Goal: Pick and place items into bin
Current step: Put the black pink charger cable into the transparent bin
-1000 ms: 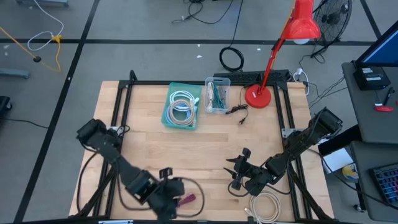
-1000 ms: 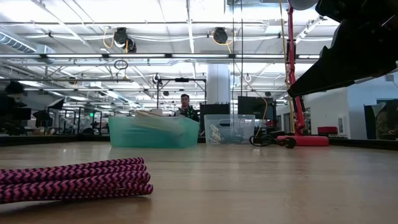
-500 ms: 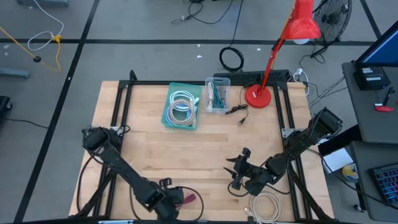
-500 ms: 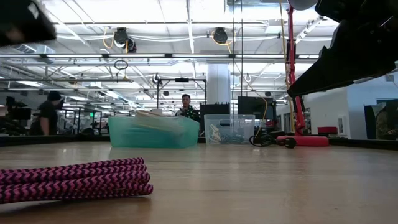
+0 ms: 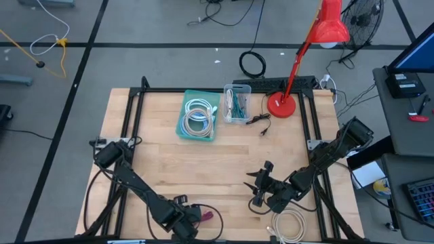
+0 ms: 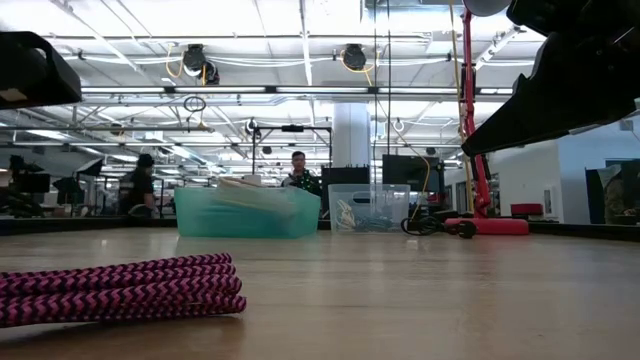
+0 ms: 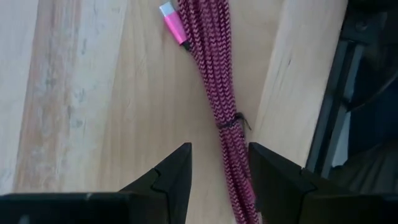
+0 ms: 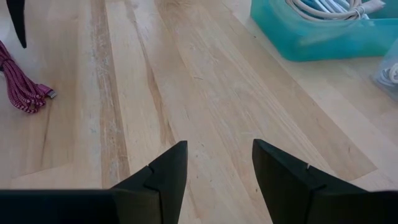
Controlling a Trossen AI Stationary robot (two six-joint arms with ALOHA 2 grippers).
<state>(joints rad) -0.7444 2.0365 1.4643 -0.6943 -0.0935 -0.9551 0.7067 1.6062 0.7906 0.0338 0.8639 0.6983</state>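
A maroon bundled cord [image 7: 221, 87] is seen lying flat on the wooden table [image 5: 163, 163] near its front edge, with the left gripper [image 7: 217, 174] poised just over it — fingers spread to either side, nothing pinched. The right gripper [image 5: 260, 184] is held over the front right of the table, jaws likewise parted and empty; a white coil [image 5: 291, 226] lies just beside that arm. At the back, pale coils [image 5: 199, 112] are held in a teal bin [image 5: 183, 125], and thin cords in the clear bin [image 5: 237, 103] alongside it.
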